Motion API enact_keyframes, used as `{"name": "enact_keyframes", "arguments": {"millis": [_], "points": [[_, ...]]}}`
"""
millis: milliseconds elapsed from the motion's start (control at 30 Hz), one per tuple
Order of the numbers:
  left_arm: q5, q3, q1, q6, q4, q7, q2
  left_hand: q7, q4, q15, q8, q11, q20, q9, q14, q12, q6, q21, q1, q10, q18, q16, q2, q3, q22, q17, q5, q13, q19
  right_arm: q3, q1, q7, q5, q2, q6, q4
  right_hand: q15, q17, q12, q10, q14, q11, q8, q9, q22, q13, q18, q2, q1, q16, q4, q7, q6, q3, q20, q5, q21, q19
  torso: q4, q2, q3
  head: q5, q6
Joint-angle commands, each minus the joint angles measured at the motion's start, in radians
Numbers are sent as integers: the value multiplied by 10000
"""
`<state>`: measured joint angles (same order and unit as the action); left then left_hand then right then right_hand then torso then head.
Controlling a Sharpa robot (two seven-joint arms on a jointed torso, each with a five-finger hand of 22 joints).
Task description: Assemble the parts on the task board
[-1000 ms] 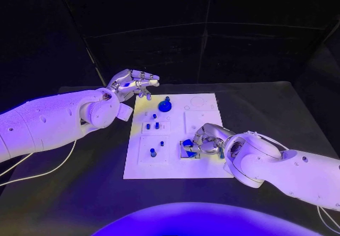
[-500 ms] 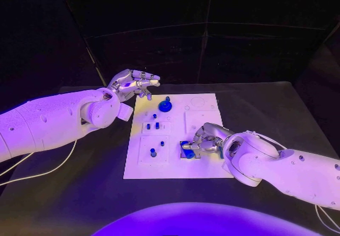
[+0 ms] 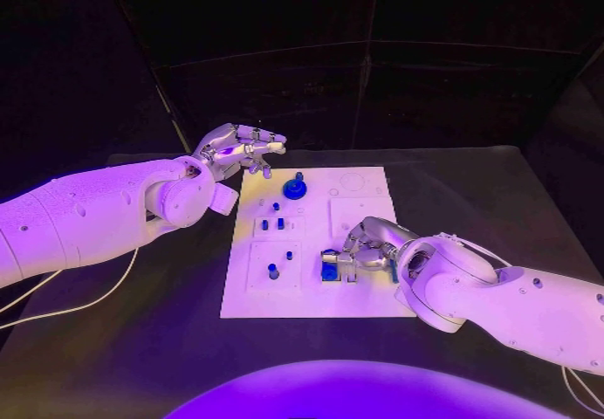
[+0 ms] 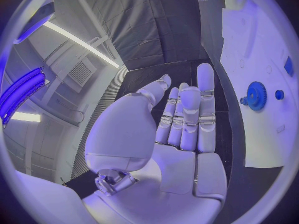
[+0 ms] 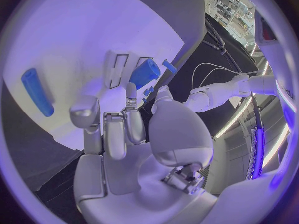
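Observation:
The white task board (image 3: 365, 188) lies in the middle of the table. My right hand (image 3: 362, 250) is over its near right block and pinches a blue cylindrical part (image 3: 330, 267) (image 5: 144, 73) between thumb and fingertips; the part stands against the board. My left hand (image 3: 243, 147) (image 4: 181, 119) hovers off the board's far left corner, fingers apart and holding nothing. A blue gear (image 3: 295, 187) (image 4: 255, 95) stands at the board's far end. Small blue pegs (image 3: 272, 224) stand in the left blocks, and another blue peg (image 3: 273, 272) (image 5: 36, 92) is near the front left.
The black table (image 3: 490, 201) runs wide around the board on both sides. A white cable (image 3: 88, 301) trails across the table under my left arm. Black curtains close off the far side.
My right hand has hardly moved, and the blue part now stands upright on the board. My left hand has stayed where it was.

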<state>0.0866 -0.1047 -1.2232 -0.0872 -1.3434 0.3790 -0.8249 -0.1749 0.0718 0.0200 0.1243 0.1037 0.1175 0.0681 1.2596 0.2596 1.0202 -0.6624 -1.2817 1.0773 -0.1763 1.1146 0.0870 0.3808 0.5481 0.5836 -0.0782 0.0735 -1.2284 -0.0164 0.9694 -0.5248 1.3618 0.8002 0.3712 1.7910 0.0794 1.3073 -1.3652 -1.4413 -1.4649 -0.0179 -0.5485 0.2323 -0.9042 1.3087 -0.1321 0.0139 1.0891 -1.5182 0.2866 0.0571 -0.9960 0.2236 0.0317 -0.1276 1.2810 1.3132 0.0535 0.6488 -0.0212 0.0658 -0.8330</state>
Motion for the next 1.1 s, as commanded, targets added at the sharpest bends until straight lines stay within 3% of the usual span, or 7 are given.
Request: {"name": "enact_keyframes", "arguments": {"millis": [33,133,233,367,933,1100], "points": [[-29,5,-14,119,-20,21,-8,-38,7,-9,54,28,-8,-9,-66,49,-62,59,35,-72,-59,-51,-85,-53,-13,-13,23,7,57,5,13,280,101,42,277,80,12,1421,27,-6,-819,6,-39,28,-39,260,174,-41,383,26,-80,-14,85,-100,-4,-310,-27,-68,1,-3,-3,3,4],[-29,5,-14,120,-22,21,-17,-38,7,-9,54,28,-8,-9,-66,49,-62,59,35,-72,-59,-51,-85,-53,-13,-13,23,7,57,5,13,394,130,81,278,139,17,1449,21,-24,-825,0,-66,50,-61,296,176,-82,799,15,-228,-19,90,-135,-10,-535,-20,-60,5,-8,0,-5,5],[-29,5,-14,122,-21,21,-23,-38,7,-9,54,28,-8,-9,-66,49,-62,59,35,-72,-59,-51,-85,-53,-13,-13,23,7,57,5,12,504,175,107,185,203,31,1473,-3,-49,-830,-16,-108,78,-90,348,179,-112,1516,5,-637,-30,79,-267,-23,-968,-11,-50,4,-8,-5,-11,-2],[-29,5,-13,124,-15,23,-25,-38,7,-9,54,28,-8,-9,-66,49,-62,59,35,-72,-59,-51,-85,-53,-13,-13,23,7,57,5,11,591,226,111,48,262,36,1503,-21,-70,-837,-23,-144,100,-135,390,188,-106,1945,-9,-928,-39,59,-298,-28,-1062,5,-35,-3,-6,-2,-23,7],[-29,4,-13,133,-13,10,-35,-37,2,-7,57,28,-5,-9,-77,58,-70,67,38,-86,-59,-54,-99,-53,-19,-27,20,7,59,5,11,689,270,120,-47,336,32,1561,-68,-115,-849,-19,-179,118,-238,462,206,-201,1788,-36,-840,-35,18,-148,-26,-952,52,7,-13,2,6,-24,-10],[-29,4,-13,140,-15,2,-40,-37,2,-7,57,28,-5,-9,-77,58,-70,67,38,-86,-59,-54,-99,-53,-19,-27,20,7,59,5,11,649,365,104,-238,302,62,1576,-72,-130,-851,-64,-238,149,-283,484,208,-263,2127,-43,-1058,-92,-42,-188,-43,-930,72,22,-20,-1,7,-24,-17]]}}
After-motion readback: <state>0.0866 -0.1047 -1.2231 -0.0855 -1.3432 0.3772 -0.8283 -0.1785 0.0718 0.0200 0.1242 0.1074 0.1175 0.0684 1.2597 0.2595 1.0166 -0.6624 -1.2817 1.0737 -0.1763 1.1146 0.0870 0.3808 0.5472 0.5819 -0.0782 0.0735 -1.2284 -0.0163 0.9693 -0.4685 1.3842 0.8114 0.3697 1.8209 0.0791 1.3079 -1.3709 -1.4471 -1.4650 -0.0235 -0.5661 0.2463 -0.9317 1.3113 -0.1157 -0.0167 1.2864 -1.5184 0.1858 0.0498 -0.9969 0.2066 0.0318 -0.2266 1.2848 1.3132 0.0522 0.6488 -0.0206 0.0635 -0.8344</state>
